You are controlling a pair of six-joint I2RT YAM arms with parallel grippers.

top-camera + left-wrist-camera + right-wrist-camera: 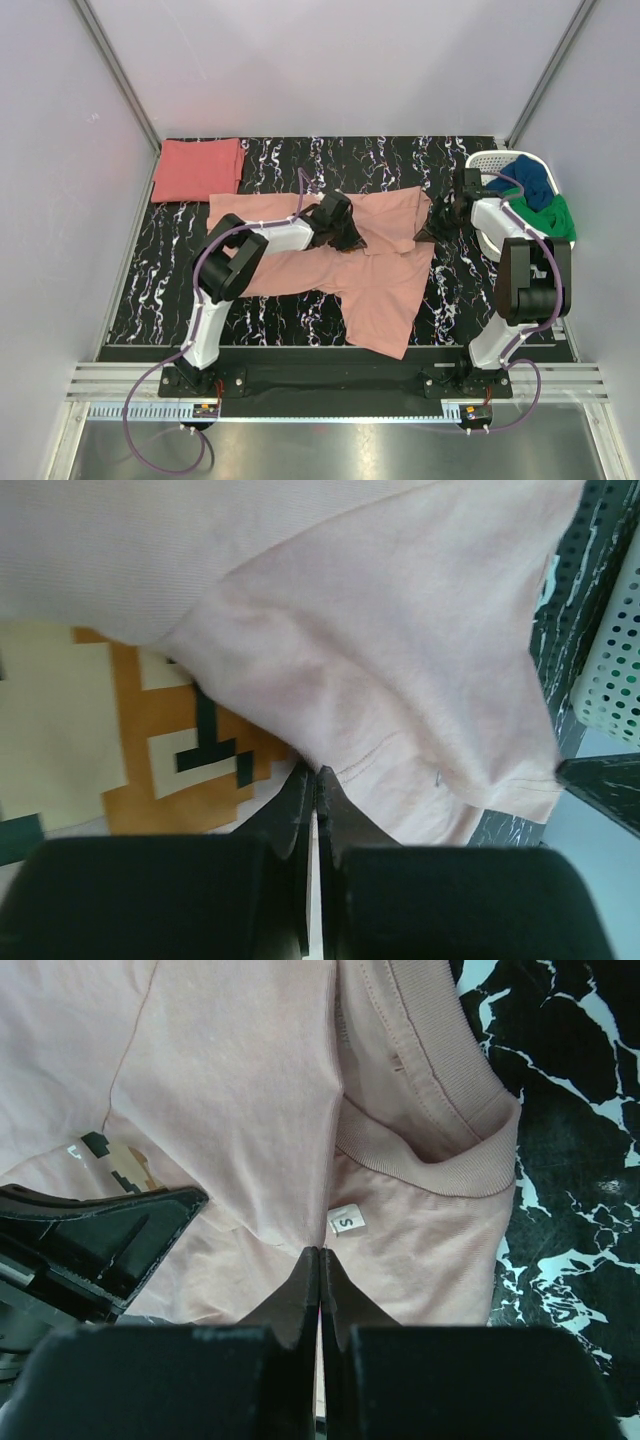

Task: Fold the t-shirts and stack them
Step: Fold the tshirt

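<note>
Pink shirt (380,290): partly folded, long axis left–right, collar at my right claw (320,1255), body under left claw (316,775). Both pressed together, pinching its cloth. Red shirt (198,168): folded, well left of left claw.

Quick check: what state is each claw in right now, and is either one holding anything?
Left claw: closed, pinching the pale pink t-shirt near its stitched hem.
Right claw: closed, pinching a fold of the same t-shirt.

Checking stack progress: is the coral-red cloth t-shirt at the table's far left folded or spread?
Folded: the coral-red t-shirt lies as a compact rectangle, with no sleeves showing.
</note>
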